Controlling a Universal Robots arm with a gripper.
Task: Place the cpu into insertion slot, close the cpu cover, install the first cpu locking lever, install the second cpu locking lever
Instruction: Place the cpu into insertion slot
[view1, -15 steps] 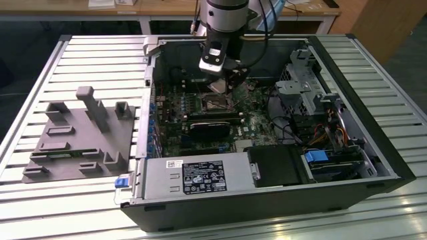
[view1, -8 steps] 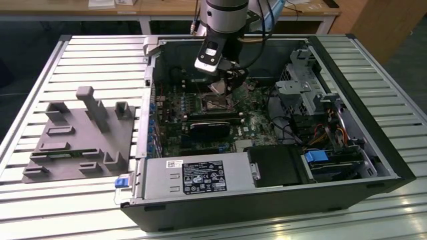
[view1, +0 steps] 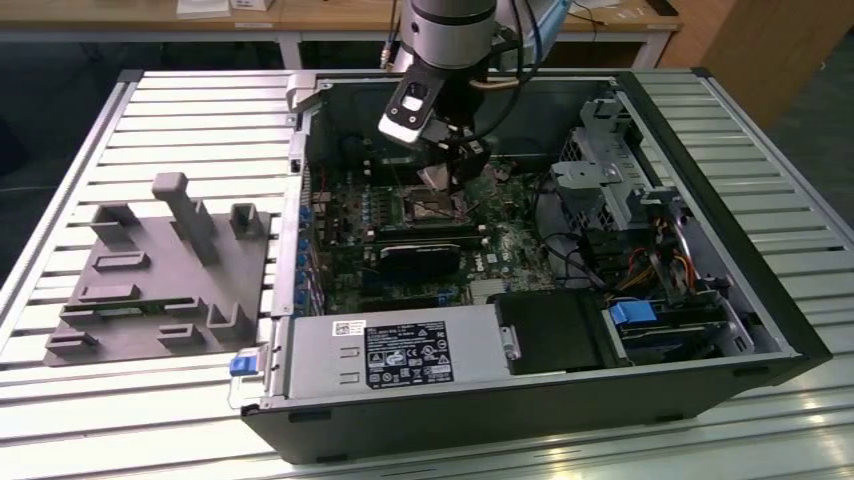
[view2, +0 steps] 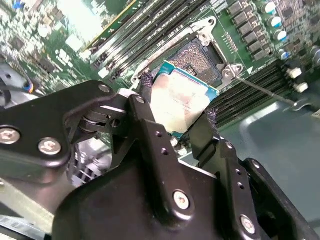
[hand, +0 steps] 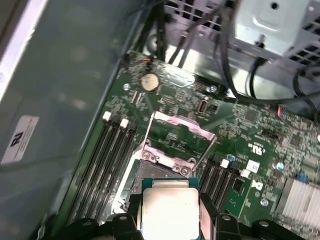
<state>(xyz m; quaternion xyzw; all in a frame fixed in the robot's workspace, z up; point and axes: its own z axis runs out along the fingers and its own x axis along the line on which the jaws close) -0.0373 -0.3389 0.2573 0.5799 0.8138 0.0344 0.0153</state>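
Exterior view: open computer case lies on its side on a slatted metal table, with a grey fixture plate on the table at the exterior view's left of the case. The arm reaches down into the case from above, and the gripper hangs low over the green circuit board, clamped on the cpu, a small pale square between the fingers. The insertion slot sits just under it on the board, with a black round-cornered heatsink block nearer the camera and a grey power supply along the case's near edge. Second wrist view: gripper closed on the cpu, one black finger on each of two opposite edges, silvery-beige top facing the camera, green edge showing. The chip is tilted, and its far corner overlaps the insertion slot; cannot tell if it touches. The slot is open, with a dark contact field and a grey metal rim. Long black memory slots run beside it, and a thin lever rod sticks out on the other side. First wrist view: gripper gripping the cpu by its sides, with the chip just short of the insertion slot. The cpu cover stands swung up and open past the slot, and board shows through its cut-out middle. Memory slots flank the slot, and a coin battery sits further along the board.
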